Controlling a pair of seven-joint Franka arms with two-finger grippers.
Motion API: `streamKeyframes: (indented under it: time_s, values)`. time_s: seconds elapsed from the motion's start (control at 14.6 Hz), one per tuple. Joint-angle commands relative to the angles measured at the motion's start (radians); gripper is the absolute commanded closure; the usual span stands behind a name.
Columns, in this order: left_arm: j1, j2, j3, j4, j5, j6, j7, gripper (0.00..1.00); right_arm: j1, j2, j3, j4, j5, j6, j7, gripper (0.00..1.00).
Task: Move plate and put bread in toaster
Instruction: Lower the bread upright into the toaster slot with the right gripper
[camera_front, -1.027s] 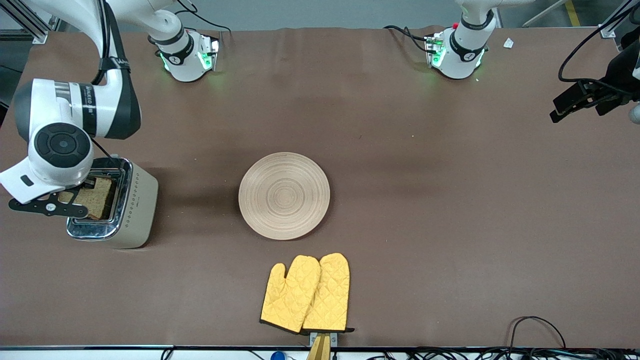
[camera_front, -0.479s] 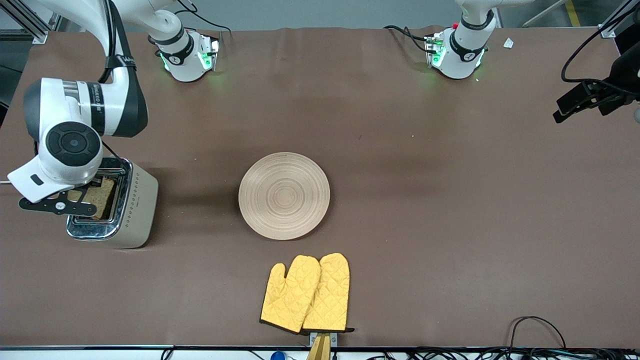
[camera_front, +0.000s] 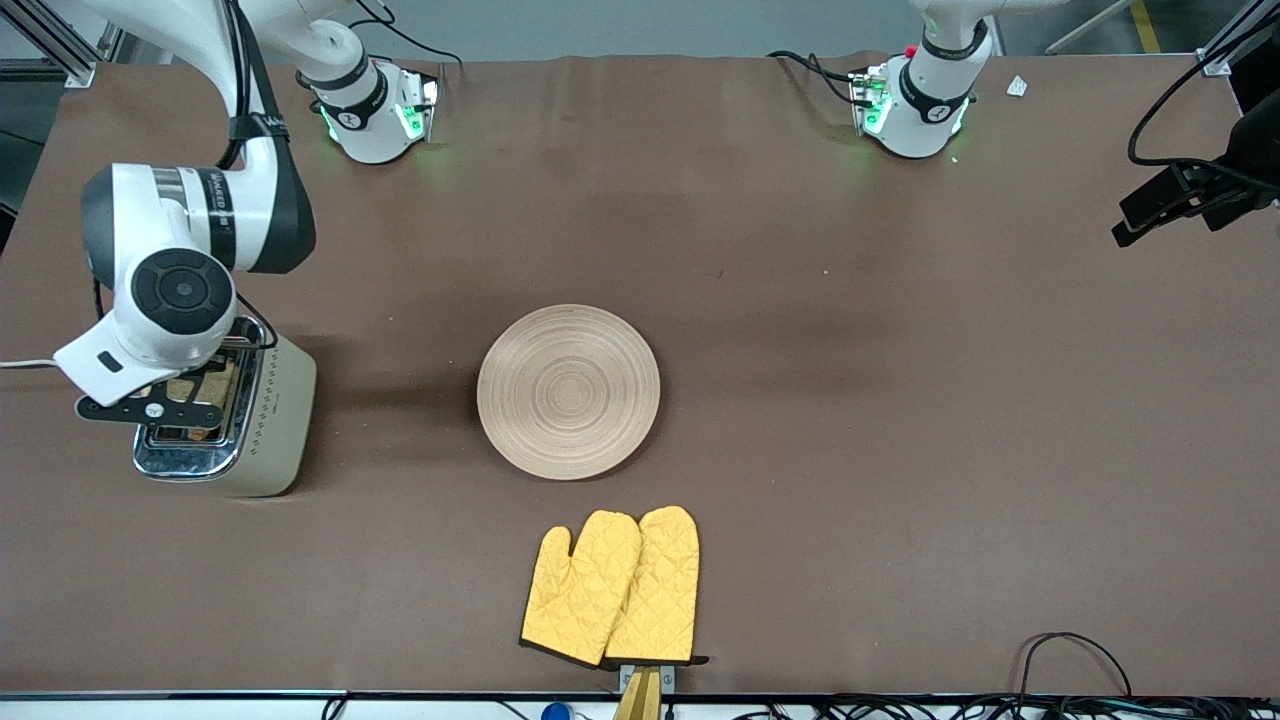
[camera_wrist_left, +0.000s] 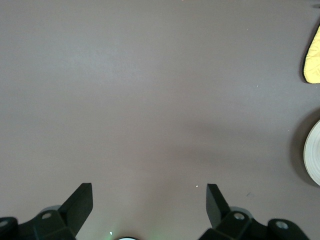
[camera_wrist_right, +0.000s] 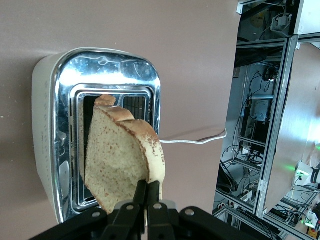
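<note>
From across the table, the right arm's white wrist hid most of the bread (camera_wrist_right: 122, 160) and its own gripper (camera_front: 170, 392); only a brown sliver showed over the toaster (camera_front: 272, 410). The wrist camera made it plainer: the right gripper (camera_wrist_right: 148, 192) was pinched tight on the slice's crust edge, holding it tilted over the chrome top, its lower corner at a slot. The slice was speckled and squarish, the toaster cream-sided and shiny on top, standing at the right arm's end of the table.

The left gripper (camera_wrist_left: 150, 200) waited with fingers spread wide, holding nothing, over bare brown table (camera_front: 900, 400), mostly cut off at the frame's edge.

The round, ring-grooved wooden plate (camera_front: 568, 391) sat mid-table, with quilted yellow oven mitts (camera_front: 612, 588) nearer the front camera.
</note>
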Motion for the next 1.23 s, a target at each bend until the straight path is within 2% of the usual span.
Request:
streamKeyframes:
  time_s: [0.0,1.16]
  values:
    - [0.004,-0.011,-0.001,-0.003,-0.016,0.011,0.016,0.0,0.012,-0.047,0.005,-0.056,-0.026,0.024,0.004,1.0]
    - [0.007,-0.02,0.0,-0.005,-0.016,0.001,0.016,0.0,0.041,-0.111,0.009,-0.123,-0.019,-0.028,0.001,1.0]
